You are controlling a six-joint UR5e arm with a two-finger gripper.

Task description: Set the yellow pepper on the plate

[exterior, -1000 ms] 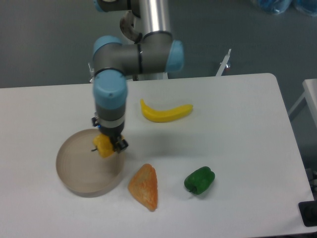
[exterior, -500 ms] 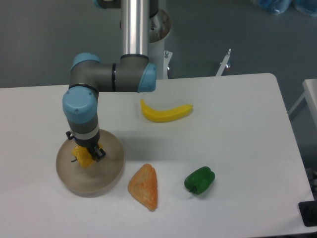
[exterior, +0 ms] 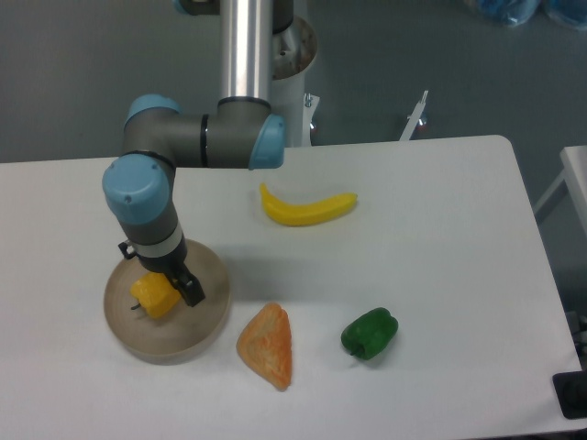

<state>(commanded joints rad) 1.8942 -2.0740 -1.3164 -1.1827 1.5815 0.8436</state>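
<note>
Releasing, I judge: the pepper (exterior: 154, 297) sits inside the plate (exterior: 213, 323) against my claw (exterior: 172, 286) (held or freed, I cannot tell). Next I should lift straight up.

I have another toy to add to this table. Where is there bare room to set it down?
Bare tabletop lies right of the banana and the green pepper, out to the table's right edge, and along the back-left behind the plate. The front-left is crowded: plate, yellow pepper, gripper and orange wedge.
</note>
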